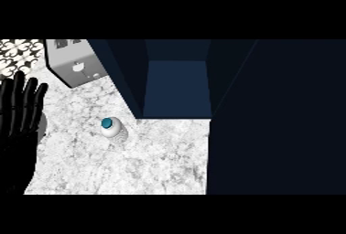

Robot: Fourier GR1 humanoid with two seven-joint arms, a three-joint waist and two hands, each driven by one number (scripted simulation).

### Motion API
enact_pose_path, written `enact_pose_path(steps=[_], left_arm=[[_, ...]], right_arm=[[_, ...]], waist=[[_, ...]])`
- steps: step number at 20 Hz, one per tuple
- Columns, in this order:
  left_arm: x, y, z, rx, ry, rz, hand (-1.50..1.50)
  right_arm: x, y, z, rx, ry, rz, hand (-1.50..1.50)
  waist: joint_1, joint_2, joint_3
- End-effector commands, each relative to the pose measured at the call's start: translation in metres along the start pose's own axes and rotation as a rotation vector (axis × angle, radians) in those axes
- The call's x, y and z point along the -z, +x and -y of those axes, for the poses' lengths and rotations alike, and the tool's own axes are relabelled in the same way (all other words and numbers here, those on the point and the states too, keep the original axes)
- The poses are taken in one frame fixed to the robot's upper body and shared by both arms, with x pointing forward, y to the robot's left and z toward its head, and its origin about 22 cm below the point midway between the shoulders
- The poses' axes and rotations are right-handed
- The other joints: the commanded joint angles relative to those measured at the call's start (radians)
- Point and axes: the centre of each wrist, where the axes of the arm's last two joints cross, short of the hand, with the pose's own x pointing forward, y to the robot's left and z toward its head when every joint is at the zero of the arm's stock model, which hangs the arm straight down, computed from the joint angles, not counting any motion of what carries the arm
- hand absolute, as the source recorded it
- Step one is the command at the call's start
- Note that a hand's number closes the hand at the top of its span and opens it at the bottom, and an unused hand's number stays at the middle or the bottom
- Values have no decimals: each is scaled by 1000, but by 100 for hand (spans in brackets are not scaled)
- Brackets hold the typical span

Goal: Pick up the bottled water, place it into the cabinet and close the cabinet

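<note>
A small clear plastic water bottle with a teal cap [111, 127] stands on the white speckled marble counter [135, 164], near the counter's middle and just in front of the open dark blue cabinet [177, 87]. A grey metal toaster [73, 64] sits by the back left corner. Nothing blocks the bottle. It stands upright, cap up, long axis vertical. The left hand [20, 114] rests at the left edge, fingers straight and spread, holding nothing.

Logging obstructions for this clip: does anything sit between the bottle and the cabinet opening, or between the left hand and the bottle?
Nothing visible does. The bottled water stands on bare counter, just left of the open cabinet, with only marble between. The left hand, open at the left edge, also has bare counter toward the bottle. The right hand is out of view.
</note>
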Motion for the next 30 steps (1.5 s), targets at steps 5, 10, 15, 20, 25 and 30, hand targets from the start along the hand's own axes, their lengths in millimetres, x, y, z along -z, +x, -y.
enact_pose_path(steps=[5,10,15,20,25,30], left_arm=[[-9,5,41,75,192,-3,-150],[-23,20,46,-193,341,-210,-150],[-44,45,80,-212,344,-206,-150],[-55,47,81,-201,349,-207,-150],[-59,58,93,-201,358,-210,-150],[-70,50,87,-173,369,-234,-150]], right_arm=[[-34,15,4,-50,13,-66,-150],[-66,20,3,170,102,-153,-150],[-74,54,6,141,126,-169,-150],[-85,67,14,146,131,-177,-150],[-99,84,1,153,115,-164,-150],[-109,97,19,151,139,-154,-150]], waist=[[-5,-11,27],[-9,-16,28],[4,-12,27],[5,-10,27],[0,-10,27],[-5,-12,27]])
